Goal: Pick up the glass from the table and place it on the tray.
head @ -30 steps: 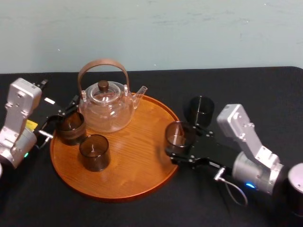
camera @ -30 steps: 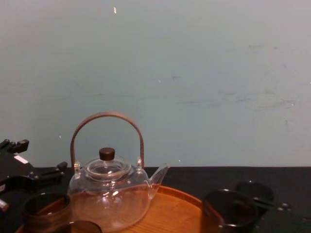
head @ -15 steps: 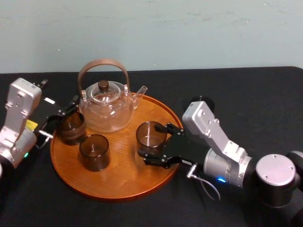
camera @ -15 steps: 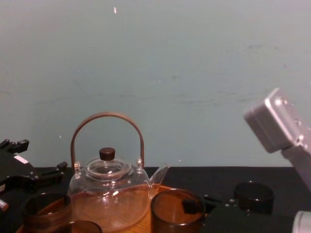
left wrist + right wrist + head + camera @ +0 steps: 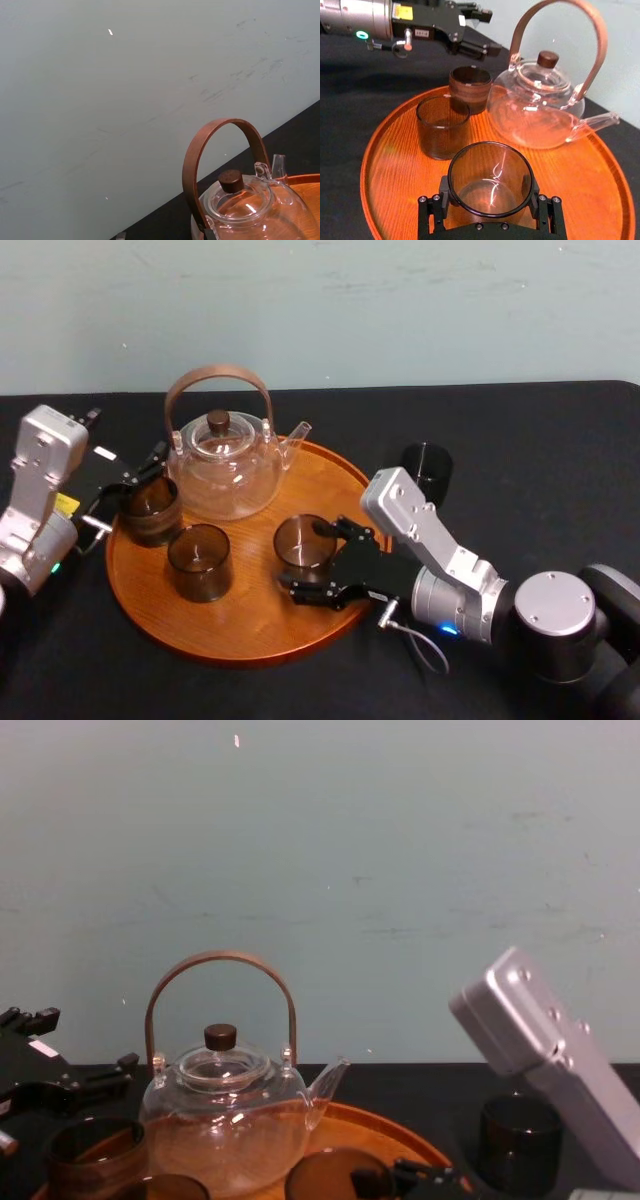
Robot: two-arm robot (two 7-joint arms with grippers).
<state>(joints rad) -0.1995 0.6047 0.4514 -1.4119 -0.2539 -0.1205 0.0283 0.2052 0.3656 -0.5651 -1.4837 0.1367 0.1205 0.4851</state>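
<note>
A smoky clear glass point(image 5: 303, 543) sits between the fingers of my right gripper point(image 5: 310, 560), low over the right part of the round orange-brown wooden tray point(image 5: 250, 635). In the right wrist view both fingers point(image 5: 445, 192) press the sides of the glass point(image 5: 490, 177), so the gripper is shut on it. I cannot tell whether its base touches the tray point(image 5: 395, 170). My left gripper point(image 5: 125, 490) stands open at the tray's left edge, just behind a brown cup point(image 5: 150, 510).
A glass teapot point(image 5: 222, 465) with a brown arched handle stands at the back of the tray. Another smoky glass point(image 5: 199, 560) stands on the tray's left half. A dark glass point(image 5: 427, 468) stands on the black table right of the tray, behind my right arm.
My right gripper has carried the glass leftward from the tray's right rim to a spot over the tray and lowered it. The left arm has not moved.
</note>
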